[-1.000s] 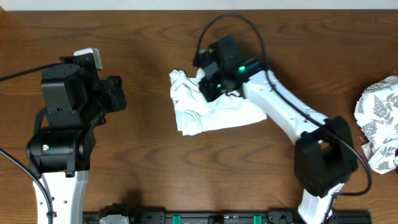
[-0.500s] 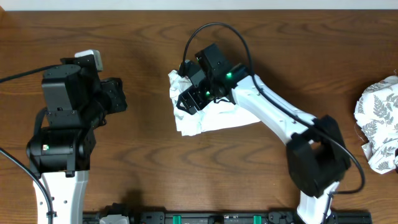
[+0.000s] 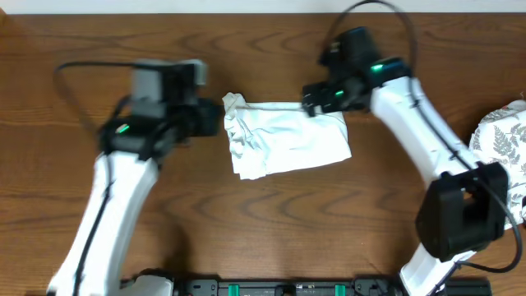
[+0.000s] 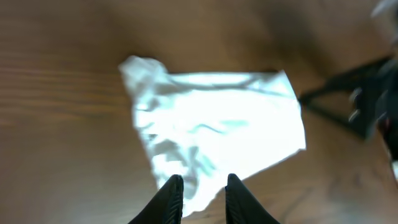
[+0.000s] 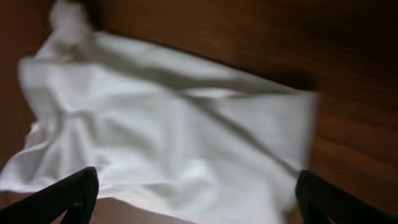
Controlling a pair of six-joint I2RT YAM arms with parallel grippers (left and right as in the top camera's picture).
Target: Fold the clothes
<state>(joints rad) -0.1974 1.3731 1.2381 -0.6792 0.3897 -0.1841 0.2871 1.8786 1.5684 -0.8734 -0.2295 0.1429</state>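
Right end effector (image 5: pixel 196 179) was spread wide, its fingers (image 5: pixel 74 193) at opposite edges of the wrist view and nothing gripped between them. Left end effector (image 4: pixel 204 186) had its tips only narrowly parted, and nothing was pinched there either. Both wrist views were blurred.

Tabletop (image 3: pixel 246 230): dark wood grain, extending beneath both end effectors.

Right arm (image 3: pixel 419 123): white links, reaching in from the lower right. Overhead, the right end effector (image 3: pixel 312 99) sat at the upper right corner of the T-shirt (image 3: pixel 288 140); contact could not be told. Left arm (image 3: pixel 115 197): reaching up from the lower left. The left end effector (image 3: pixel 209 119) sat just beside the shirt's left end.

T-shirt: plain white, lying on the tabletop between the two end effectors in a rough rectangle, bunched and wrinkled at the end nearest the left end effector and flatter toward the right one. In the left wrist view the T-shirt (image 4: pixel 217 118) lay ahead of the tips. In the right wrist view the T-shirt (image 5: pixel 174 118) lay under the spread fingers.

Fern-print cloth (image 3: pixel 501 156): crumpled at the frame edge, well apart from the right end effector, on its far side from the shirt.
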